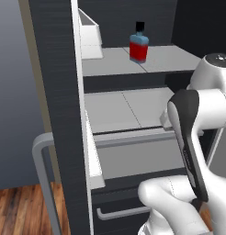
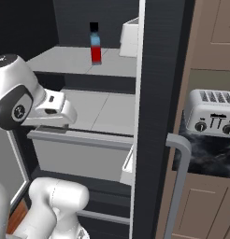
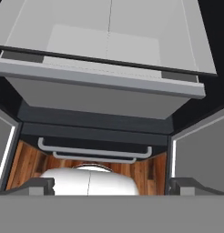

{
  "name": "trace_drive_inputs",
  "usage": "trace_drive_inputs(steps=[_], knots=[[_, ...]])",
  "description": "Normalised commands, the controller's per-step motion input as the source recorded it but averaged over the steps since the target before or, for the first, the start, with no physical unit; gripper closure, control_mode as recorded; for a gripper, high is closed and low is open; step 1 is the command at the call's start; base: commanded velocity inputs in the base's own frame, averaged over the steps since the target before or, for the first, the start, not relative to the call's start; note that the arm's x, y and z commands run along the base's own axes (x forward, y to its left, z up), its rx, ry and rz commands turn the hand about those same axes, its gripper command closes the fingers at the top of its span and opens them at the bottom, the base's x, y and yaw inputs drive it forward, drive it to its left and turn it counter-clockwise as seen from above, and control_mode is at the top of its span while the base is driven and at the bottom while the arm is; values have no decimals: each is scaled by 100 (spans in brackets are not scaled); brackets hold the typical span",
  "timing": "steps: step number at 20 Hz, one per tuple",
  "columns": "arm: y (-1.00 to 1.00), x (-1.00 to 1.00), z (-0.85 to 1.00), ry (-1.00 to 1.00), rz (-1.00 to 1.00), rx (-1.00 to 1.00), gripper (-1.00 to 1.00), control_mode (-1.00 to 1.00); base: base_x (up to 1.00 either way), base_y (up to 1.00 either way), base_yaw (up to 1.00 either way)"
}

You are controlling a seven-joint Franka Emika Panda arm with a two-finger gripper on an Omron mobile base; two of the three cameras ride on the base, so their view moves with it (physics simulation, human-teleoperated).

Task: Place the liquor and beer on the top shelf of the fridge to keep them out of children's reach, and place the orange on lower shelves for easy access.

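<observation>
White arm links fill the near foreground, folded at the elbow in front of the open fridge point(image 1: 59, 92), with the hand reaching in over the lower shelves point(image 1: 128, 110) and pointing down. Seen from the hand camera, the claw point(image 3: 111, 185) has its two dark fingertips point(image 3: 36, 185) standing far apart at the bottom corners, spread wide and holding nothing.

Below the claw in the hand view lie the railed shelf, a drawer with a grey bar handle point(image 3: 93, 152) and a strip of wooden floor point(image 3: 29, 161).

One liquor point(image 1: 138, 46) bottle stands upright on the top shelf point(image 1: 110, 62), above and beyond the claw, near the seam line; the right base view shows it narrow, edge-on. One toaster point(image 2: 212, 112) sits on the dark surface point(image 2: 205, 156) well off to the claw's right, past the fridge door.

A tiny orange speck at the right edge of the right base view, just below the toaster, is cut off and too small to identify. The claw itself is hidden behind the arm in both base views.
</observation>
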Motion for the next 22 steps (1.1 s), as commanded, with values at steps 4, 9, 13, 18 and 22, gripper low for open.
trace_drive_inputs(steps=[4, 9, 13, 18, 22], knots=[[6, 0, -17, 1, 0, 0, -100, -100, 0, 0, 0], [0, 0, -1, 0, 0, 0, -100, -100, 0, 0, 0], [0, 0, 0, 0, 0, 0, -100, 100, 0, 0, 0], [0, 0, 0, 0, 0, 0, -100, 100, 0, 0, 0], [0, 0, 0, 0, 0, 0, -100, 100, 3, 4, 0]])
